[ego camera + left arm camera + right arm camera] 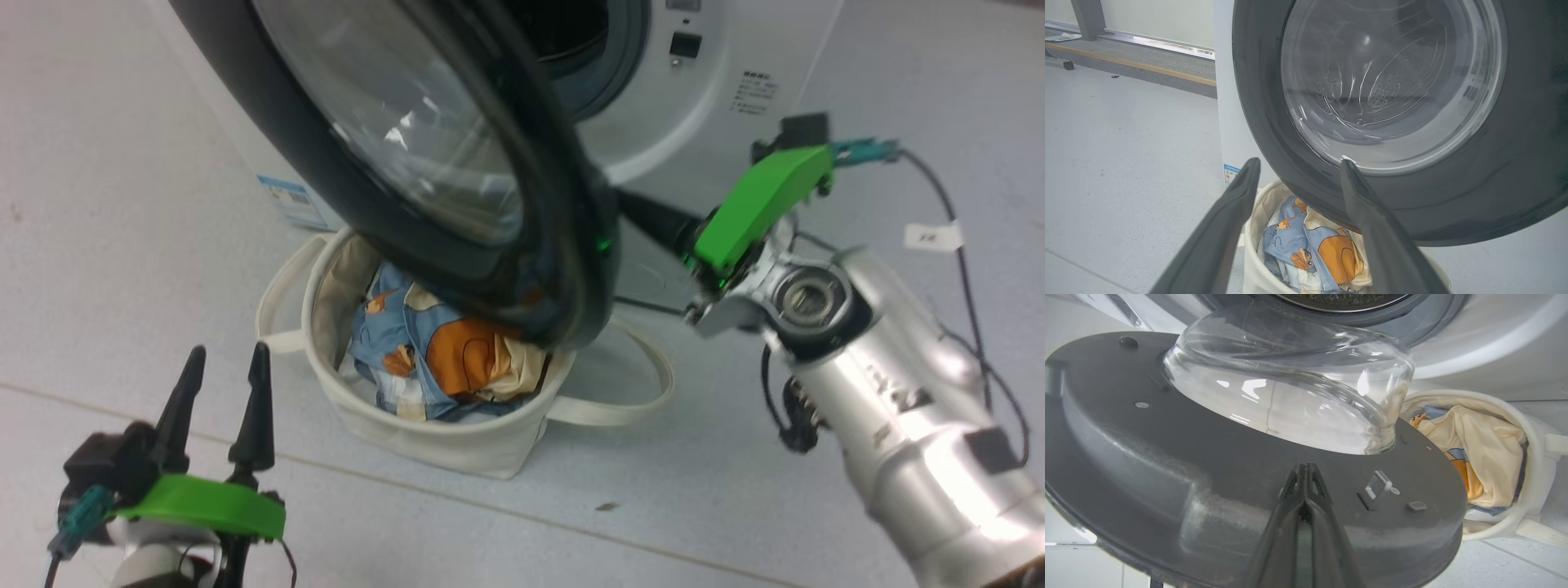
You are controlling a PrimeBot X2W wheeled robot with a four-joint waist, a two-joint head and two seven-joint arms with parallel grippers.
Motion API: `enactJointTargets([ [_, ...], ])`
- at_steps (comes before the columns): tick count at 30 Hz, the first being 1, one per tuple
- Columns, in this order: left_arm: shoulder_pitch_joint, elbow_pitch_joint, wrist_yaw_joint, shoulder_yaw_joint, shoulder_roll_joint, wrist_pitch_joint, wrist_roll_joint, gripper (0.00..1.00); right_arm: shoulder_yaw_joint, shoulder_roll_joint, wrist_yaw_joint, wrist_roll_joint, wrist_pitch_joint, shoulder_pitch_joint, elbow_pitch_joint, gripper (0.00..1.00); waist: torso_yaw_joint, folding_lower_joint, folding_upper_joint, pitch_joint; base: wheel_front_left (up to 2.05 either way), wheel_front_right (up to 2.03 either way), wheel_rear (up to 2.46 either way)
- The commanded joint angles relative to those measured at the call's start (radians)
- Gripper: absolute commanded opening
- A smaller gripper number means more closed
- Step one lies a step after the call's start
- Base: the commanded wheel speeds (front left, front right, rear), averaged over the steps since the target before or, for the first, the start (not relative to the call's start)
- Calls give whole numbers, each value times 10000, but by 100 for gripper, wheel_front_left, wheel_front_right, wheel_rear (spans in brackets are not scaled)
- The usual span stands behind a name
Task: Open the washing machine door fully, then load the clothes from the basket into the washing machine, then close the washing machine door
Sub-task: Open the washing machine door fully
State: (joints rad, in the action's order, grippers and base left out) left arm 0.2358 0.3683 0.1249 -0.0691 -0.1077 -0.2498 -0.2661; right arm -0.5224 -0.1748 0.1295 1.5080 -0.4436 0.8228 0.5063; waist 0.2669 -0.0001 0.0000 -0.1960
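Overhanging basket (433, 449), washing machine door (277, 139), right gripper (1303, 470) closed at its edge, left gripper (229, 353) open

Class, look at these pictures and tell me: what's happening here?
The robot's right gripper, fingers shut, is set against the inner face of the washing machine door, which stands partly open over the basket. The left gripper hangs open and empty near the basket. The clothes lie in the basket.

Washing machine door (408, 139) rim looked glossy black, bowl clear smooth glass. Basket (441, 445) was matt cream canvas. Clothes (445, 355) looked soft, creased cloth. Washing machine (694, 106) front shone smooth white. Floor (122, 261) was matt grey.
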Motion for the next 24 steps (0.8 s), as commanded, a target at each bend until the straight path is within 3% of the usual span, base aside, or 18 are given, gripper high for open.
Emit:
enactJointTargets([
  [1, -18, -275, 57, -409, -332, -120, 66, 100, -263, 300, 12, -108, -120, -211, -535, 0, -75, 1, 0, 326, 0, 0, 0],
  [9, -497, 92, 45, -820, -390, -120, 151, 100, -1190, 421, 12, -207, -195, -1175, -1515, 0, 401, 1, 0, 1185, 0, 0, 0],
  [24, -719, 194, 11, -1380, -411, -120, 409, 100, -1411, 452, 12, 59, 424, -1669, -1669, 0, 2373, 1, 0, 1789, 0, 0, 0],
])
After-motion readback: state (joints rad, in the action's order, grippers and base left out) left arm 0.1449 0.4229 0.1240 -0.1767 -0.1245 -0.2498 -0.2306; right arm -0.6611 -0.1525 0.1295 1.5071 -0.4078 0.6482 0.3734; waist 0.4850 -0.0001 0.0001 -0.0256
